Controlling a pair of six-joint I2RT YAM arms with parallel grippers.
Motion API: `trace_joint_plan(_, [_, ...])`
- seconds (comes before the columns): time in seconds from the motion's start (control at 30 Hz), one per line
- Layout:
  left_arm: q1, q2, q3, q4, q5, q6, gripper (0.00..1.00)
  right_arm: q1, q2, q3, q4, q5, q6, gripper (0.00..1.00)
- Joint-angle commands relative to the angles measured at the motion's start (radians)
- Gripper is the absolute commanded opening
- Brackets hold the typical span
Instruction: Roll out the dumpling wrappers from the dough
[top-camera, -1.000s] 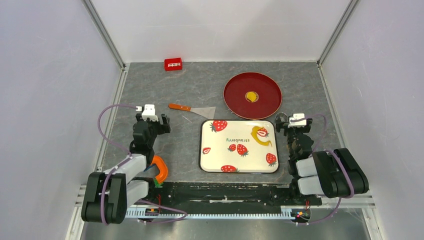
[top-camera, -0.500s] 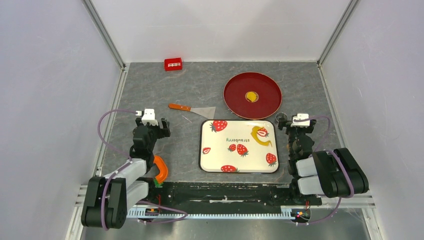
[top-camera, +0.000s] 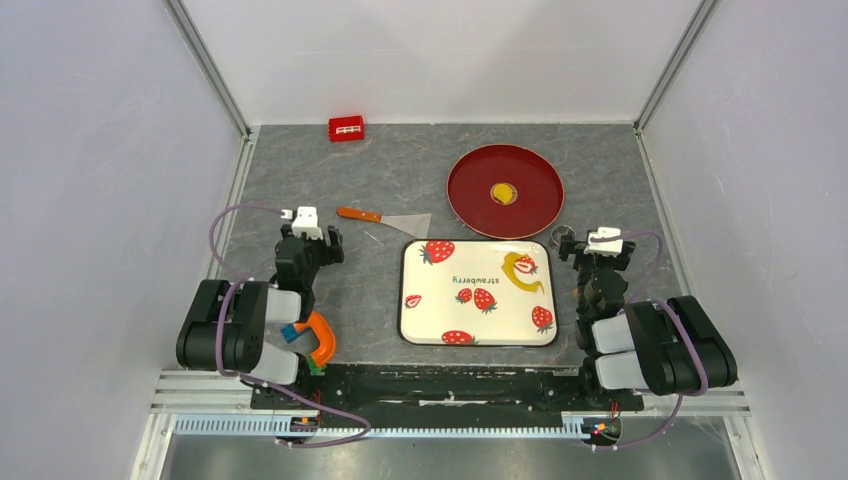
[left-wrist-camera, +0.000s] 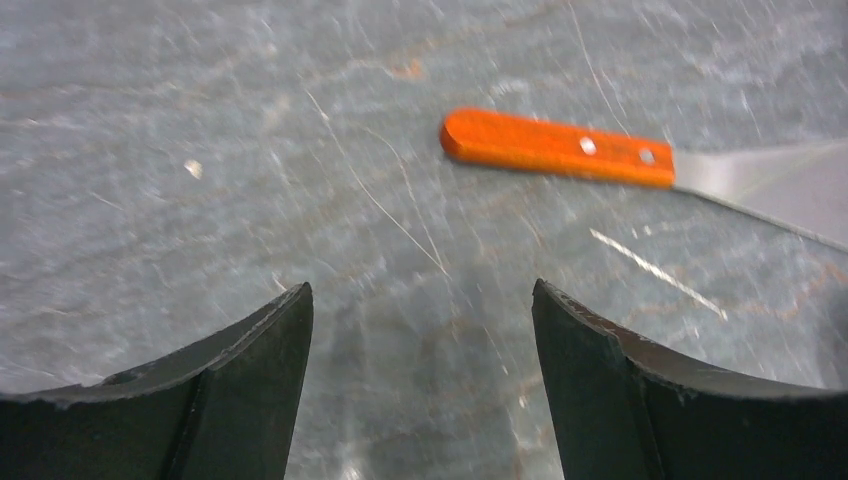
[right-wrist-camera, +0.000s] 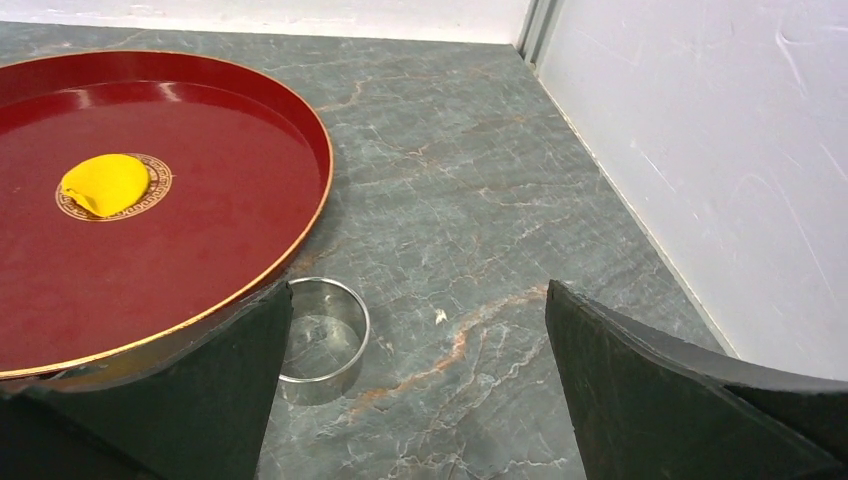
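Observation:
A small round yellow dumpling wrapper (top-camera: 503, 192) lies in the middle of the red plate (top-camera: 470, 165); it also shows in the right wrist view (right-wrist-camera: 105, 183). A ragged yellow leftover strip of dough (top-camera: 522, 270) lies on the strawberry-print tray (top-camera: 478, 320). My left gripper (top-camera: 308, 250) is open and empty just above the grey table, near an orange-handled spatula (left-wrist-camera: 555, 148). My right gripper (top-camera: 594, 256) is open and empty right of the tray, with a metal ring cutter (right-wrist-camera: 322, 338) by its left finger. No roller is in view.
The spatula (top-camera: 385, 219) lies left of the plate. A red block (top-camera: 346, 129) sits at the back. An orange curved object (top-camera: 320, 338) lies by the left arm's base. White walls stand on both sides; the right wall (right-wrist-camera: 720, 150) is close to my right gripper.
My left arm has lowered its gripper a little. The right gripper has barely moved. Nothing was picked up.

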Motion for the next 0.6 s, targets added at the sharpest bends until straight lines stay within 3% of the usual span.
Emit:
trace_joint_plan(0.0, [0.005,0.005,0.057,0.069,-0.123,-0.014,0.84,-0.002,0.008,-0.104,0.017,0.053,0.02,0.98])
trace_joint_plan(0.57, [0.004,0.009,0.062,0.067,-0.123,-0.014,0.84,-0.001,0.007,-0.101,0.008,0.053,0.022,0.98])
